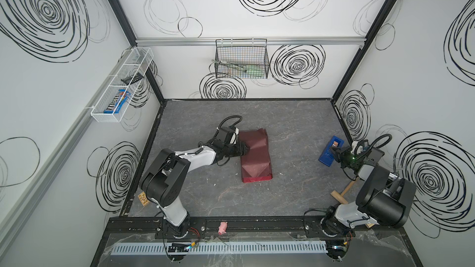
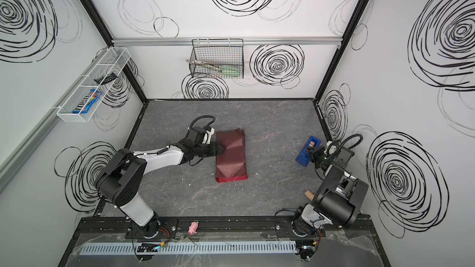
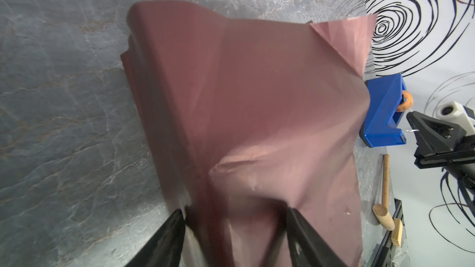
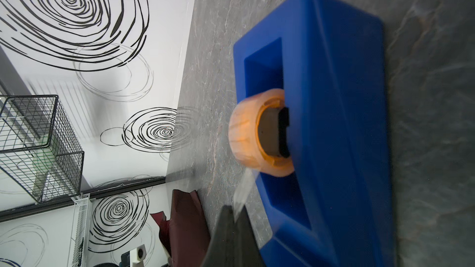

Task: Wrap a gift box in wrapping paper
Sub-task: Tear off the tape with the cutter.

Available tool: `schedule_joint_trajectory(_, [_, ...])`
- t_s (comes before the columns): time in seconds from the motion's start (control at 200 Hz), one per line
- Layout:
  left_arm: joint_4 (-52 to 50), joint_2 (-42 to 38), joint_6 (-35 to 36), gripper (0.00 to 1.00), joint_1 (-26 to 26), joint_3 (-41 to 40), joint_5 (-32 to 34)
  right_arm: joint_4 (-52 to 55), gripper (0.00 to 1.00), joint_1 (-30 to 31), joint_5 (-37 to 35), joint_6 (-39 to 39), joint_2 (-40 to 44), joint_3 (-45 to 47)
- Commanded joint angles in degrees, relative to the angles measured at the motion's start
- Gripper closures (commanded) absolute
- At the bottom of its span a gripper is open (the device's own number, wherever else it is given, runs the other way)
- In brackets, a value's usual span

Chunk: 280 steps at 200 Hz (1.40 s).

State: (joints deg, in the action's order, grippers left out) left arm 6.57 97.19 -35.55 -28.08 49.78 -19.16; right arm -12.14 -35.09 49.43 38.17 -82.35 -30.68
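The maroon wrapping paper [image 1: 255, 155] [image 2: 231, 155] lies folded into a long, creased bundle mid-table. The gift box is hidden under it. My left gripper [image 1: 245, 148] [image 2: 222, 148] reaches in from the bundle's left side. In the left wrist view its jaws [image 3: 235, 209] stand wide, each finger pressed against the paper-covered bulk [image 3: 257, 98]. At the right edge, my right gripper [image 1: 334, 151] [image 4: 234, 210] sits beside the bright-blue tape dispenser [image 1: 326, 155] [image 4: 334, 124]. It is shut on a clear tape strip [image 4: 243, 188] running from the orange roll [image 4: 246, 134].
A wooden mallet [image 1: 343, 192] lies by the right arm's base. A pink toy [image 1: 222, 227] sits on the front rail. A black wire basket [image 1: 241, 60] hangs on the back wall, a white one [image 1: 120, 86] on the left wall.
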Motion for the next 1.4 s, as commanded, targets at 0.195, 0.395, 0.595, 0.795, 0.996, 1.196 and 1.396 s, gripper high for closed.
schedule_joint_trajectory(0.195, [-4.4, 1.2, 0.4, 0.35, 0.6, -2.0, 3.4, 5.5, 1.00, 0.2, 4.4, 1.5, 8.8, 2.7])
schedule_joint_trajectory(0.395, [-4.4, 0.6, 0.5, 0.34, 0.6, -2.2, 3.7, 7.5, 1.00, 0.2, 5.4, 1.3, 12.4, 2.9])
schedule_joint_trajectory(0.595, [-4.2, 0.5, 0.3, 0.34, 0.7, -2.5, 3.6, 10.7, 1.00, 0.1, 4.3, 0.3, 13.8, 3.7])
schedule_joint_trajectory(0.795, [-3.8, 0.6, 0.2, 0.34, 0.7, -2.7, 3.2, 12.3, 1.00, 0.1, 0.2, 0.5, 15.1, 8.1])
schedule_joint_trajectory(0.996, [-3.7, 0.5, 0.3, 0.34, 0.7, -2.8, 3.3, 14.7, 1.00, 0.1, -5.3, 1.0, 18.4, 10.6])
schedule_joint_trajectory(1.196, [-3.4, 0.6, 0.0, 0.34, 0.7, -2.8, 3.2, 13.6, 1.00, -0.2, -10.4, 1.5, 19.4, 12.4])
schedule_joint_trajectory(1.396, [-3.7, 0.5, 0.2, 0.34, 0.9, -2.8, 3.4, 8.9, 1.00, -0.2, -12.6, 1.8, 13.1, 11.5])
